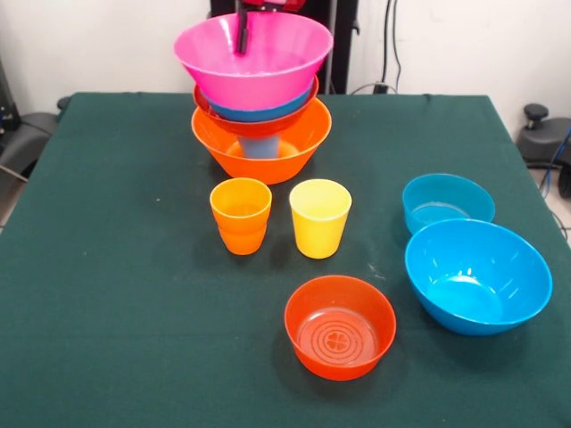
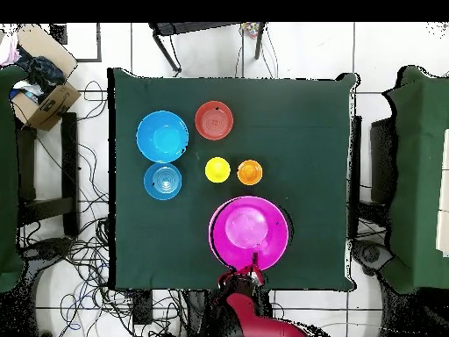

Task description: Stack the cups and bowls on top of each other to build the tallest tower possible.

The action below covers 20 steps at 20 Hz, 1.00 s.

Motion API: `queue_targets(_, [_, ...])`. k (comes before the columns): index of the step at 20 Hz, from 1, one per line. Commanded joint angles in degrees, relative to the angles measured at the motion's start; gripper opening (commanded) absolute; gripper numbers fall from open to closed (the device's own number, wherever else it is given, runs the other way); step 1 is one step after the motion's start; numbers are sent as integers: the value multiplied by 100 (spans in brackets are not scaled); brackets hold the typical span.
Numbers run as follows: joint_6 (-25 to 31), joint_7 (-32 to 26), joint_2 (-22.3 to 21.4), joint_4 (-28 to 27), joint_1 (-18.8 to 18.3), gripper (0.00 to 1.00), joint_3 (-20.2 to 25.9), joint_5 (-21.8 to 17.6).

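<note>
The tower stands at the table's far side: a big orange bowl (image 1: pixel 259 147) as base, a blue cup (image 1: pixel 261 145) upside down inside it, then a red-orange bowl (image 1: pixel 223 118), a blue bowl (image 1: pixel 268 112) and the big pink bowl (image 1: pixel 252 62) on top. My gripper (image 1: pixel 241 27) reaches down at the pink bowl's far rim; from overhead it (image 2: pixel 254 265) sits on the rim of the pink bowl (image 2: pixel 250 230) nearest the robot. An orange cup (image 1: pixel 241 214) and a yellow cup (image 1: pixel 319 217) stand upright in front of the tower.
A red-orange bowl (image 1: pixel 340 326) sits near the front edge. A large blue bowl (image 1: pixel 477 275) and a smaller blue bowl (image 1: pixel 447 202) sit at the right. Overhead shows a cardboard box (image 2: pixel 39 88) and cables on the floor beside the green table (image 2: pixel 307 114).
</note>
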Motion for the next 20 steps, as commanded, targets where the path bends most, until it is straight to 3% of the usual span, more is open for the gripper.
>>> queue_targets(1, [1032, 1082, 334, -191, -175, 100, 728, -70])
queue_targets(20, [1271, 933, 277, -250, 68, 100, 625, 42])
